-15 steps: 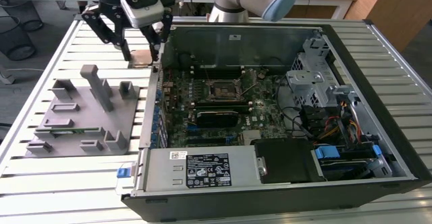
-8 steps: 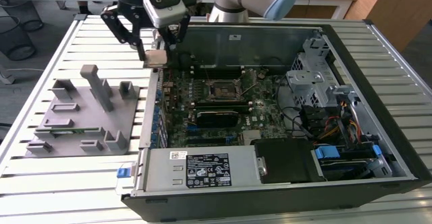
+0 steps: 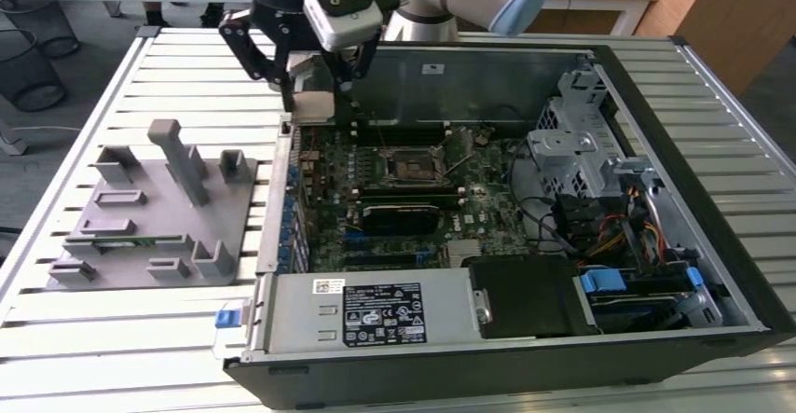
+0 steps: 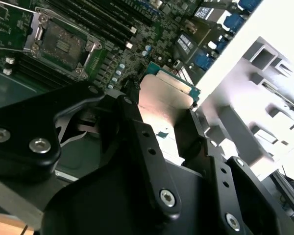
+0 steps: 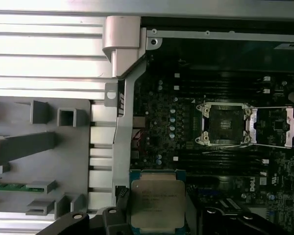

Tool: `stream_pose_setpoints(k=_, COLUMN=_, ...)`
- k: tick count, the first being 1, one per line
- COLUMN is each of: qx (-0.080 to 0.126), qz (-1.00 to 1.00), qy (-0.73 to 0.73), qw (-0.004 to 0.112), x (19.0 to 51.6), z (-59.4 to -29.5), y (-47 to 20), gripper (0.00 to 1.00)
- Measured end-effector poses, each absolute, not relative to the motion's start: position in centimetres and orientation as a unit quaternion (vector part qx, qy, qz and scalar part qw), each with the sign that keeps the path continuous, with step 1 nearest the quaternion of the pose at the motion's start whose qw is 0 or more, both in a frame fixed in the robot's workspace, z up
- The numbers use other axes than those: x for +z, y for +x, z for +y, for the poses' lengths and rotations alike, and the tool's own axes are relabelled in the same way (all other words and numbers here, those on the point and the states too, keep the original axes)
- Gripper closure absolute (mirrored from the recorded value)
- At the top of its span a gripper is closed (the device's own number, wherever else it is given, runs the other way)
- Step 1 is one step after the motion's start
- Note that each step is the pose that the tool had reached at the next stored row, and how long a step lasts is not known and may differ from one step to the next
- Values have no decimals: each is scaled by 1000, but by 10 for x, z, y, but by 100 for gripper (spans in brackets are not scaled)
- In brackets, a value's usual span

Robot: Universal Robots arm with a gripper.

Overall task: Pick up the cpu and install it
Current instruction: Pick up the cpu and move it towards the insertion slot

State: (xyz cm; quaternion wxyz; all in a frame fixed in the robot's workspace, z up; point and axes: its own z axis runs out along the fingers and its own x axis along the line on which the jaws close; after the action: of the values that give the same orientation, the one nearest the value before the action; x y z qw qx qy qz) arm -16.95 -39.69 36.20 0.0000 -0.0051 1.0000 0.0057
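The cpu (image 3: 313,107), a flat square chip with a silver-grey top and green edge, hangs in the air with my gripper (image 3: 313,94) shut on it. In the exterior view it is above the motherboard's edge by the case's wall on that view's left, short of the socket. In both wrist views the black fingers (image 4: 137,129) clamp two opposite edges of the cpu (image 4: 164,103) (image 5: 158,199). The black socket (image 3: 408,164) (image 5: 224,125) (image 4: 63,44) lies open on the motherboard with its metal load plate (image 5: 277,126) swung aside.
The open computer case (image 3: 696,133) holds a drive cage (image 3: 575,143), cables and a power supply (image 3: 373,310). A grey plastic tray (image 3: 149,217) with upright blocks lies on the slatted table at the exterior view's left. The case's metal wall (image 5: 121,117) runs between the tray and the motherboard.
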Motion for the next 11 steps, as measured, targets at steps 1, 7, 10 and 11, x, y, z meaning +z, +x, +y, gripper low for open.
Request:
stream_pose_setpoints(k=1, qx=6, qz=1000, qy=-5, qw=0, x=362, z=-397, y=-166, gripper=47)
stream_pose_setpoints(k=7, qx=6, qz=1000, qy=-5, qw=0, x=362, z=-397, y=-150, gripper=47)
stream_pose_setpoints(k=10, qx=6, qz=1000, qy=-5, qw=0, x=362, z=-396, y=-144, gripper=47)
stream_pose_setpoints(k=11, qx=6, qz=1000, qy=-5, qw=0, x=362, z=-396, y=-142, gripper=47)
